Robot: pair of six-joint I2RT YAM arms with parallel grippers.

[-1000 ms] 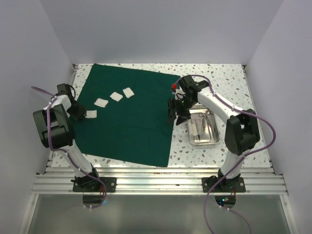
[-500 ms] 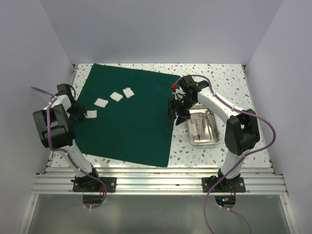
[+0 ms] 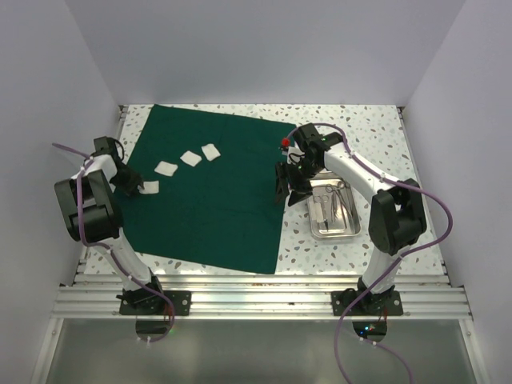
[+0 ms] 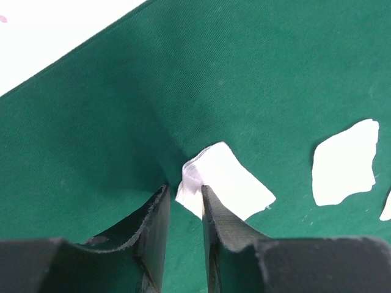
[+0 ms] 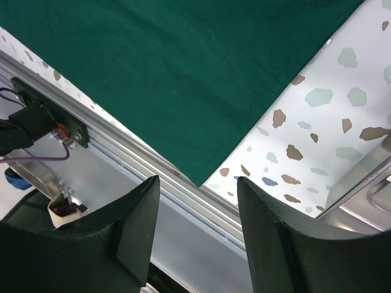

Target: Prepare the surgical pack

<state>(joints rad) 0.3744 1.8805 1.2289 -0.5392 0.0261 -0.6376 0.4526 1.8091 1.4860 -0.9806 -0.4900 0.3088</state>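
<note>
Drape (image 3: 208,192) lies flat on the counter (image 3: 376,128), tray (image 3: 334,230) just off its right edge. Left hand (image 4: 183,190) is closing on a gauze (image 4: 229,183) corner at its left edge; right hand (image 5: 197,183) gapes open over its right edge. Three squares (image 3: 190,158) lie beyond.

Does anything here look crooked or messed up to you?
The drape lies skewed, not square to the table edges, with gauze squares scattered over its left part. One square has a crumpled, lifted corner where the left gripper is closing on it. The tray sits off the cloth, on bare table.
</note>
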